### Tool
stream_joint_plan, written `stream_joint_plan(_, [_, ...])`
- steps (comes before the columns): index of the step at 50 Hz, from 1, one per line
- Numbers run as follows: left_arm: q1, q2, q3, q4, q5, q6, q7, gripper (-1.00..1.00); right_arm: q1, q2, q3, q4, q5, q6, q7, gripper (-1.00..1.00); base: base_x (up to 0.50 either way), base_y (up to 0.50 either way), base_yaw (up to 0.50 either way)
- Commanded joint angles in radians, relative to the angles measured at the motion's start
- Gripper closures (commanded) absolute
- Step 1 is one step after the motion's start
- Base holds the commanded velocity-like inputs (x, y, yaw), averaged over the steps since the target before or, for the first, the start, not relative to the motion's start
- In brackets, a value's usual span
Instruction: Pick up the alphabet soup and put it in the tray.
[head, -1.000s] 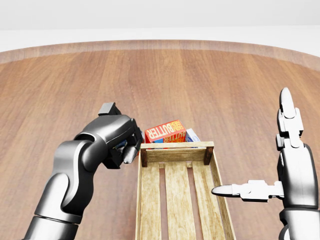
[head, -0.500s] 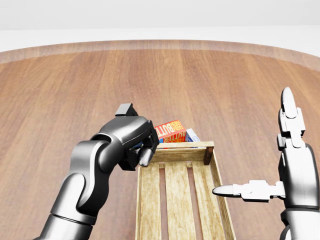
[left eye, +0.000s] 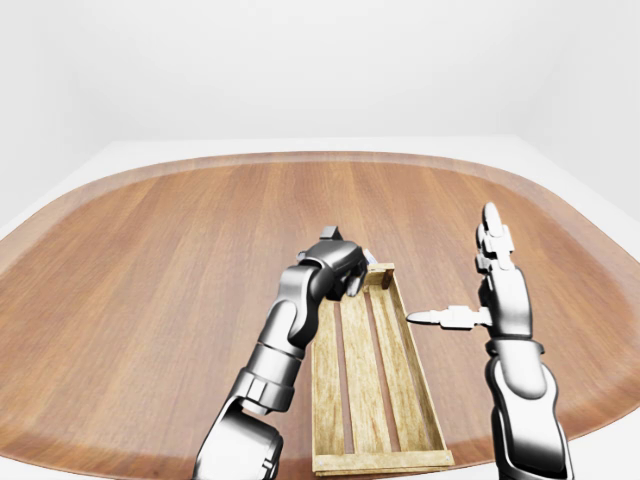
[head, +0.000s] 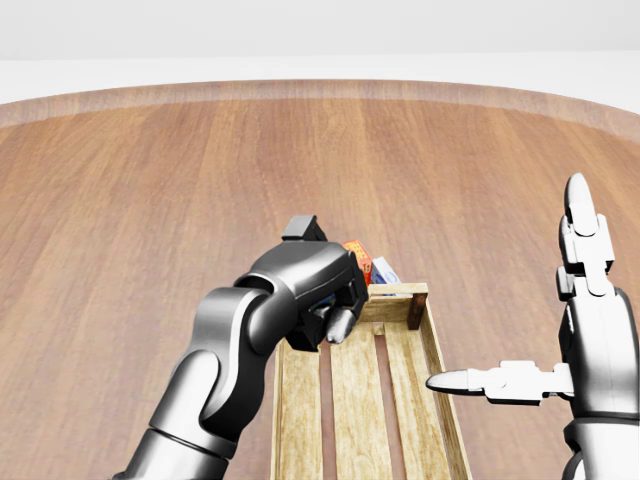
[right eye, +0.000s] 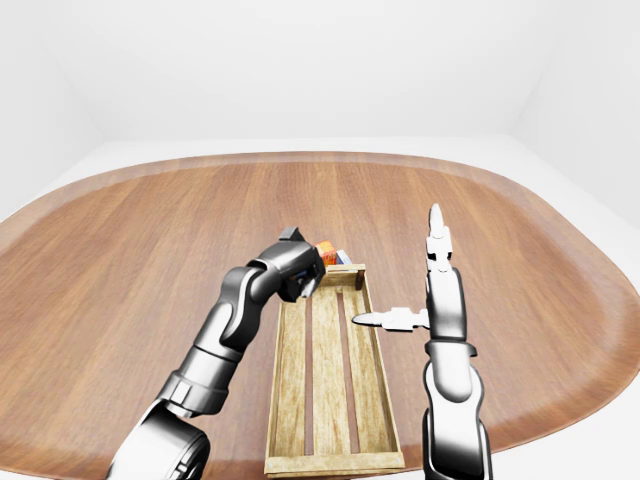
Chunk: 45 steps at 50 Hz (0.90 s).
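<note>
My left hand (head: 335, 308) is a closed fist over the top left corner of the wooden tray (head: 296, 400) in the head view. Its fingers curl round the alphabet soup, of which only a dark bluish sliver (head: 322, 301) shows between them. My right hand (head: 520, 320) stands open beside the tray's right rail, thumb pointing left over the rail and fingers pointing up, with nothing in it. The tray is a slatted crate with nothing lying in it.
An orange butter box (head: 359, 258) and a blue-and-white box (head: 385, 271) lie just above the tray's top end, partly hidden by my left hand. The round wooden table (head: 150, 200) stretches wide on all sides; its edge curves along the top.
My left arm has swung right, carrying the closed fist from left of the tray to over its top left corner, now covering most of the butter box. The right hand has held still.
</note>
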Motion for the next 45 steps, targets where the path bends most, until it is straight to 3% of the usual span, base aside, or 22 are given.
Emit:
stream_joint_plan(1, [0.002,-0.045,-0.029,0.066,0.016,0.000,0.061,1.00,-0.002,-0.001,-0.003,0.010,0.006,0.000,0.006,-1.00,0.00,0.00,0.00])
stream_joint_plan(20, [0.011,-0.068,-0.046,0.203,0.032,0.000,0.131,1.00,-0.009,-0.004,-0.004,0.024,0.007,0.000,0.003,-1.00,0.00,0.00,0.00])
stream_joint_plan(32, [-0.030,-0.094,-0.045,0.319,0.015,0.000,0.191,1.00,-0.007,-0.005,-0.009,0.018,0.011,0.000,0.005,-1.00,0.00,0.00,0.00])
stream_joint_plan(45, [-0.131,-0.122,-0.042,0.519,0.010,0.000,0.265,1.00,-0.004,-0.006,-0.022,0.004,0.023,0.000,0.012,-1.00,0.00,0.00,0.00])
